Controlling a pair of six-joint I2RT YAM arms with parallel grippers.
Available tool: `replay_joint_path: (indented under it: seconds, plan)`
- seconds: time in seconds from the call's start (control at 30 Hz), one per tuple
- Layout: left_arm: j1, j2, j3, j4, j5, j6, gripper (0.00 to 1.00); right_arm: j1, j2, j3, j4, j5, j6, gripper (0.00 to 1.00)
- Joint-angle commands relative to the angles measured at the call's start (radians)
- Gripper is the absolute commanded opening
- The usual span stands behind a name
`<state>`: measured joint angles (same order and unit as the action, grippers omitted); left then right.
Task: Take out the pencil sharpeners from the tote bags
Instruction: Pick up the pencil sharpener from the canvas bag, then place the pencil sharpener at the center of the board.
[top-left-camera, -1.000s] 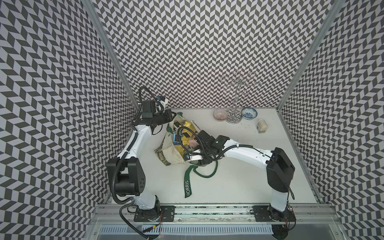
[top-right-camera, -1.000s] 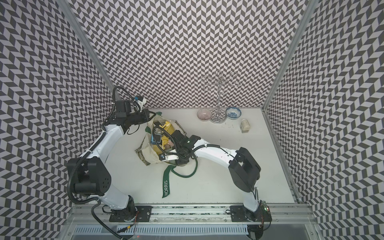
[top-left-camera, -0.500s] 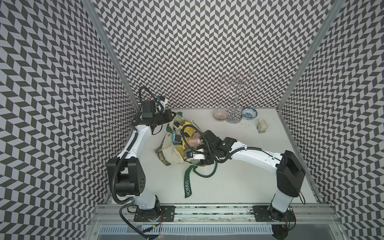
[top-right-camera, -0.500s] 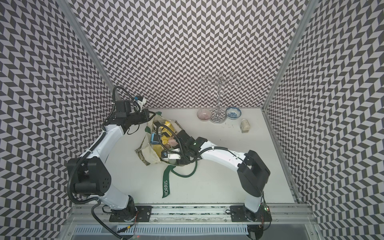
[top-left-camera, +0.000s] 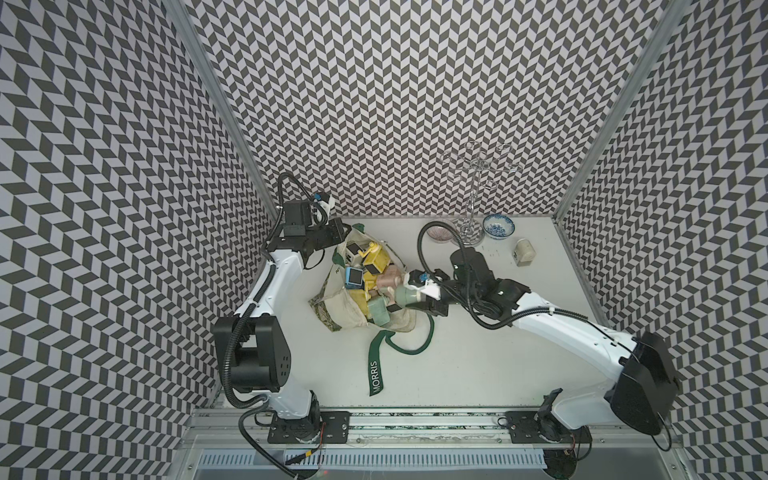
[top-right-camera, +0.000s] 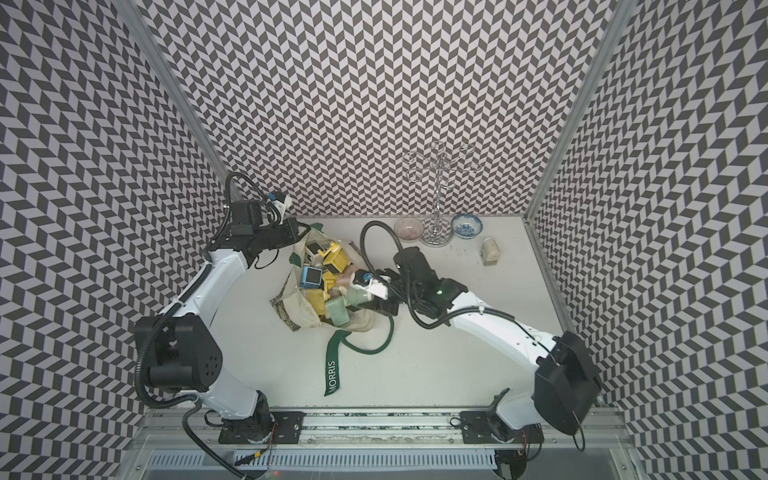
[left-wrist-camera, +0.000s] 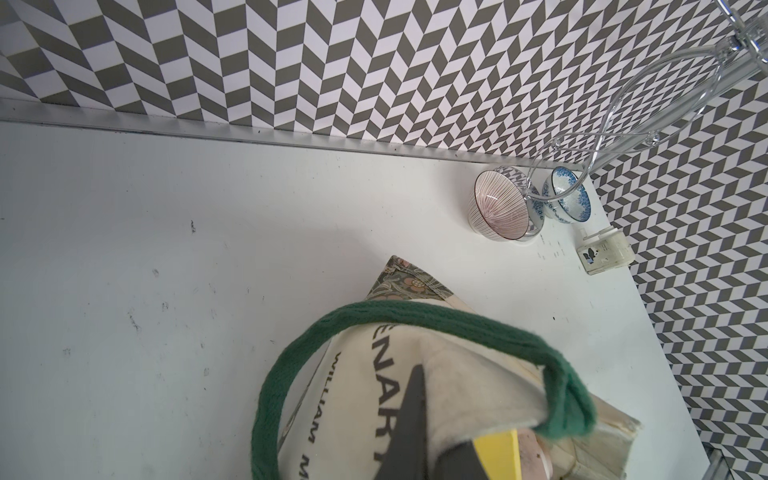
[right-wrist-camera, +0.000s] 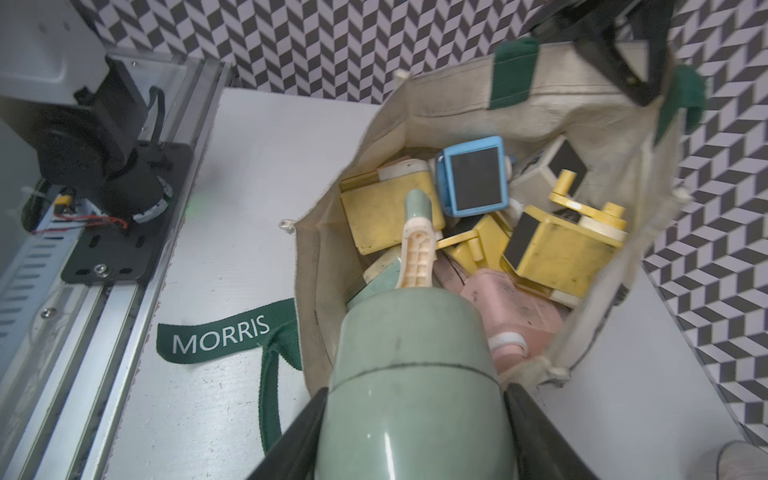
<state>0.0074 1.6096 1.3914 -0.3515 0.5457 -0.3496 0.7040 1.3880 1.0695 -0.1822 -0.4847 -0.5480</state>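
The cream tote bag (top-left-camera: 338, 301) lies slumped on the white table (top-left-camera: 478, 353) with its mouth gaping. The left fingers (left-wrist-camera: 411, 411) are pinched closed on the canvas rim beside a green strap, at the far end of the bag. Inside the bag the pencil sharpeners (top-left-camera: 376, 259) are heaped together: yellow ones, a blue one (top-left-camera: 353, 277) with a dark window, and a pink one (top-left-camera: 388, 279). At the bag's opposite rim the right fingers (right-wrist-camera: 307, 432) clamp either side of a green sharpener (right-wrist-camera: 409, 345), its cream crank pointing into the bag. The strap lettered "MORRIS" (top-left-camera: 376, 374) trails out flat from the bag. One beige sharpener (top-left-camera: 523, 252) sits on the table, well apart from the bag.
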Motion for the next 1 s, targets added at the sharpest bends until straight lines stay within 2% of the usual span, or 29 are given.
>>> replay_joint_path:
  seconds: [0.0,0.17,0.27,0.37,0.47,0.63,0.73,0.97]
  plan:
    - [0.022,-0.077,0.039,0.102,0.001,0.006,0.00,-0.083,-0.089,-0.046,0.316,-0.083,0.191,0.24]
    - [0.023,-0.081,0.040,0.098,-0.012,0.010,0.00,-0.214,-0.118,-0.113,0.475,0.057,0.354,0.24]
    - [0.025,-0.084,0.043,0.094,-0.016,0.011,0.00,-0.304,-0.095,-0.145,0.542,0.127,0.459,0.23]
    - [0.027,-0.089,0.043,0.094,-0.020,0.012,0.00,-0.384,-0.051,-0.186,0.600,0.255,0.563,0.23]
    - [0.029,-0.088,0.043,0.093,-0.023,0.009,0.00,-0.477,0.007,-0.210,0.649,0.254,0.662,0.22]
    - [0.032,-0.090,0.045,0.094,-0.017,0.005,0.00,-0.534,0.102,-0.227,0.672,0.399,0.708,0.22]
    - [0.035,-0.090,0.045,0.092,-0.016,0.005,0.00,-0.580,0.181,-0.217,0.694,0.402,0.740,0.22]
    - [0.037,-0.090,0.044,0.093,-0.016,0.004,0.00,-0.659,0.343,-0.097,0.623,0.403,0.654,0.22]
